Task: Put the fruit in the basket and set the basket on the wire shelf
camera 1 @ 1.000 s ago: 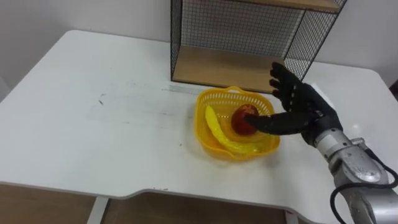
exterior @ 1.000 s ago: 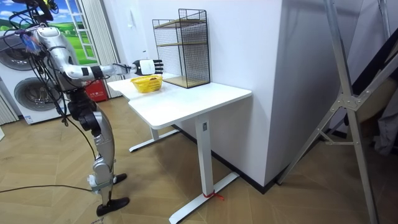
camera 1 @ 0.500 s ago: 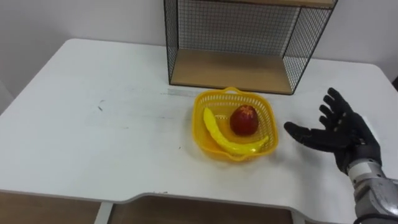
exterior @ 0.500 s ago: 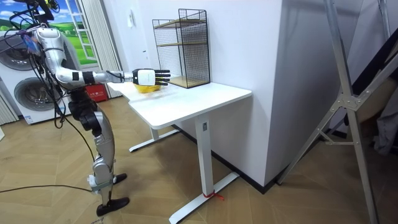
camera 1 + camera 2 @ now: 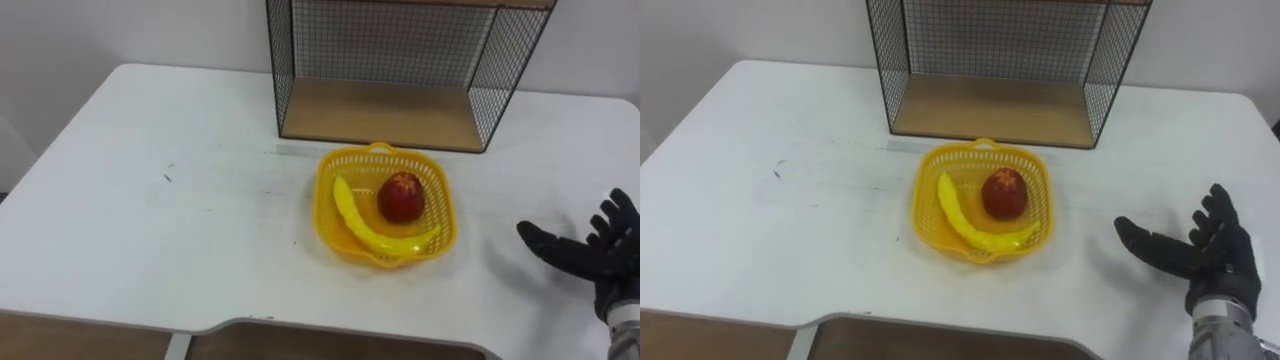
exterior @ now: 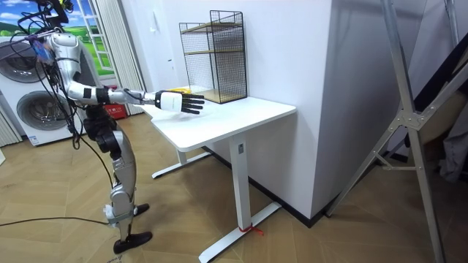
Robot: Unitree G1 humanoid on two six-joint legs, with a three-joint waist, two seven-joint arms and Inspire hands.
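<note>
– Black right hand [image 5: 1212, 262], low on the right: how does it stand?
– Spread wide, fingers [image 5: 1215, 212] straight and fanned, thumb pointing toward the basket. It holds nothing and touches none of the fruit. It hangs over the right part of the worktop, well apart from the basket; whether it brushes the surface I can't tell
– And the surface?
– White worktop [image 5: 180, 220], smooth, with a few small dark marks on its left half. In the room view it stands on white legs against a white wall [image 6: 292, 51]. The robot stands upright at its end on the room view's left, right arm stretched out level over it. Wood-patterned floor [image 6: 66, 226] below, a washing machine [image 6: 18, 109] behind the robot, a pale curtain [image 6: 121, 44] beside that, and a grey metal frame [image 6: 409, 109] on the room view's right
– Containers?
– Yellow plastic basket [image 5: 322, 222] sits on the worktop near the middle, just in front of the wire shelf. Inside lie a banana [image 5: 352, 212], curving from the left wall round to the near right corner, and a red apple [image 5: 402, 196] in the far right part, close against the banana's curve
– The shelf?
– Black wire shelf [image 5: 400, 45] stands at the back of the worktop, with a wooden bottom board [image 5: 380, 112]. The basket is on the worktop, not on that board
</note>
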